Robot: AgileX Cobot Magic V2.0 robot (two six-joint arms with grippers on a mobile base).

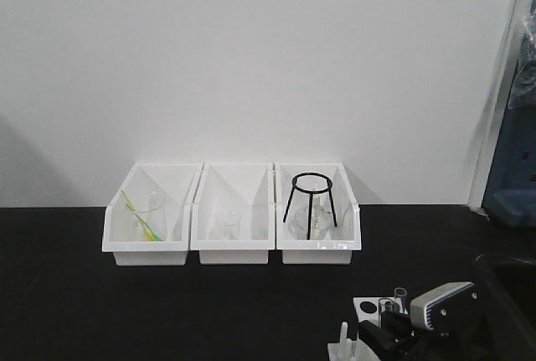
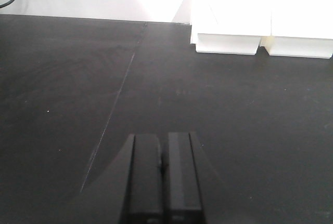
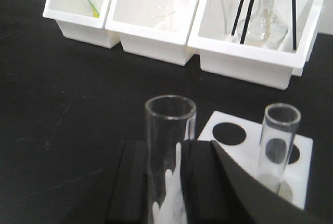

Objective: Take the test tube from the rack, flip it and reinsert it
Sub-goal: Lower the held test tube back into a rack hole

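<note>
Right gripper (image 3: 169, 182) jaws closed on a test tube (image 3: 169, 146), mouth up, lower centre – beside the rack (image 3: 244, 135) lower right. Rotate slowly, clear the standing tube (image 3: 278, 143). Left gripper (image 2: 163, 180) shut, empty.

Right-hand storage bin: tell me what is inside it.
The right-hand bin holds a black wire tripod stand standing over a clear glass flask. The flask's base is hidden behind the bin's front wall, as is anything lying low there.
</note>
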